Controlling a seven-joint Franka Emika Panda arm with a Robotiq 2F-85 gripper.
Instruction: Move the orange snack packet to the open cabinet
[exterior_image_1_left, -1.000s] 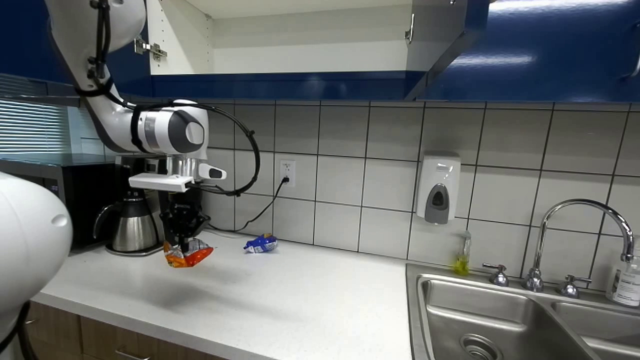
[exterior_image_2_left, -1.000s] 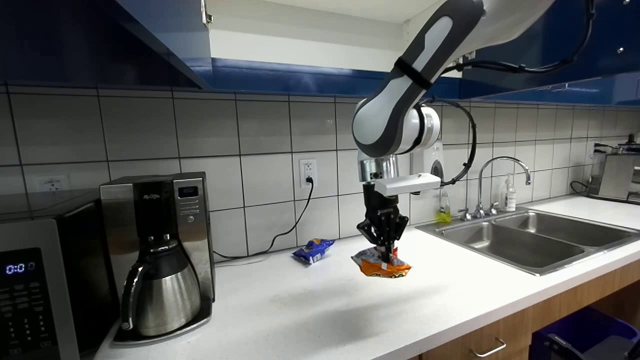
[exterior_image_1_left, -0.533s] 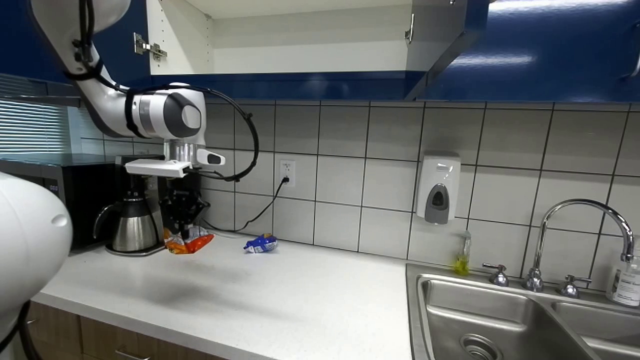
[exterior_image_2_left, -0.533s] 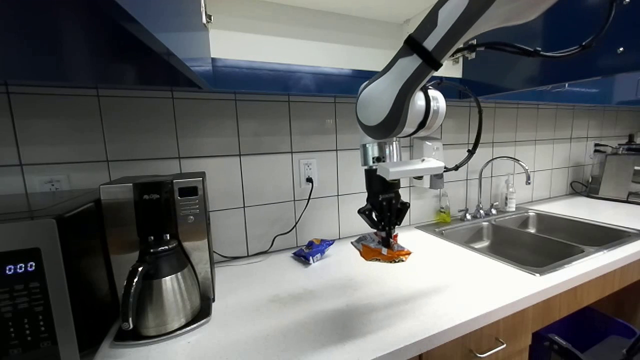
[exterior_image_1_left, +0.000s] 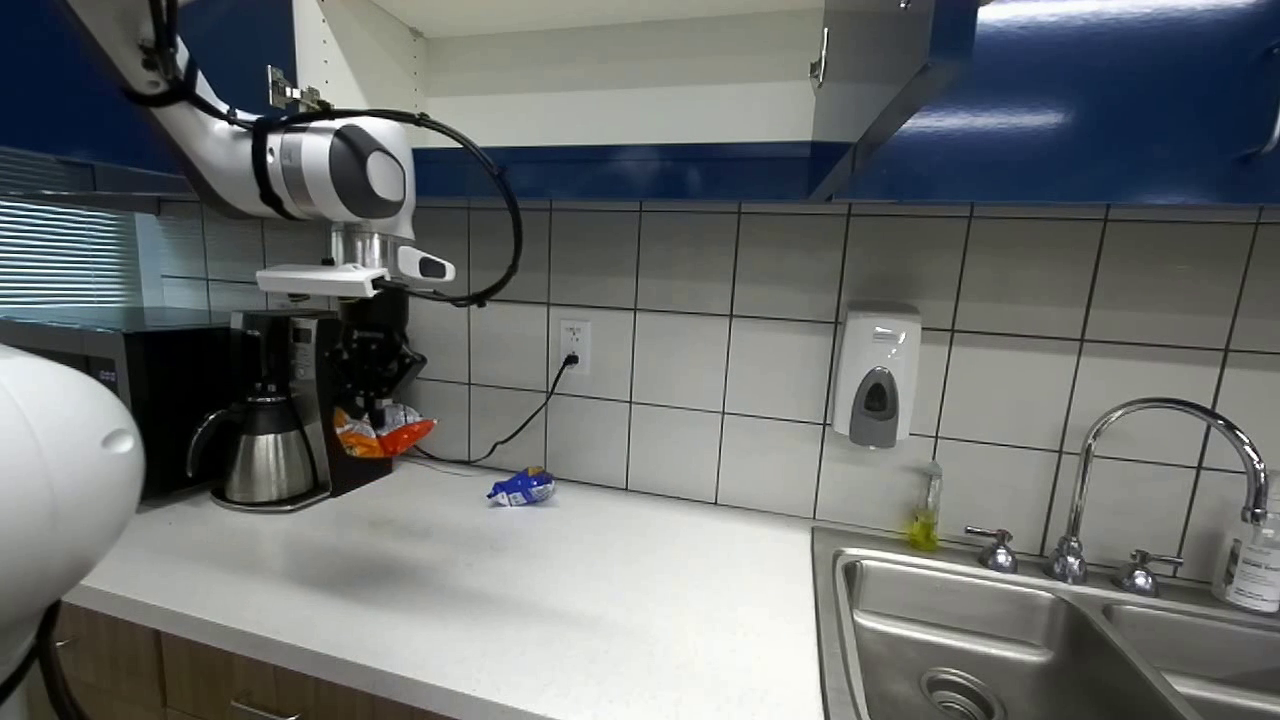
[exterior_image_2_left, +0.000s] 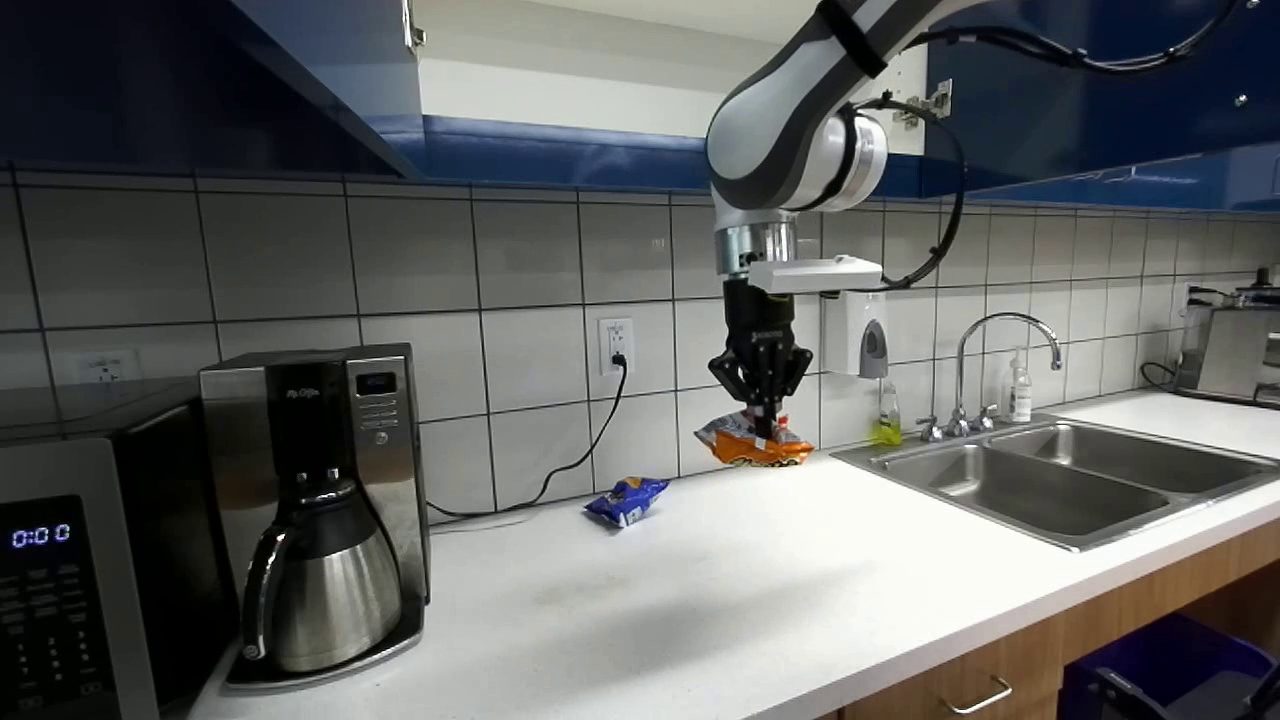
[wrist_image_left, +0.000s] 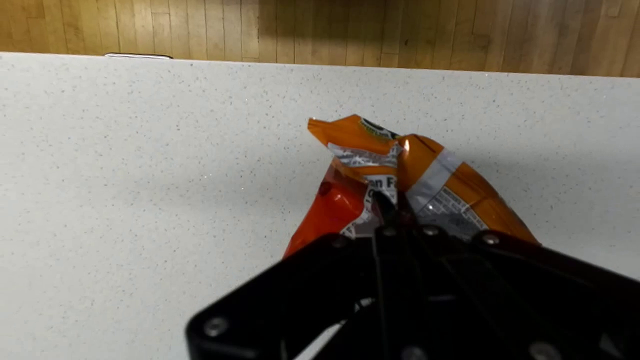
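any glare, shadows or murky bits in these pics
In an exterior view, bright streaks of glare on the blue cabinet front; in both exterior views, soft-edged shadow on the countertop; in the wrist view, small bright highlights on the orange snack packet, while the gripper shows nearly black, with little detail.

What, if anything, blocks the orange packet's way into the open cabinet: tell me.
Nothing loose visibly stands between the orange packet, held in the gripper, and the open cabinet; only the cabinet's blue bottom edge, higher than the packet, likely needs clearing.
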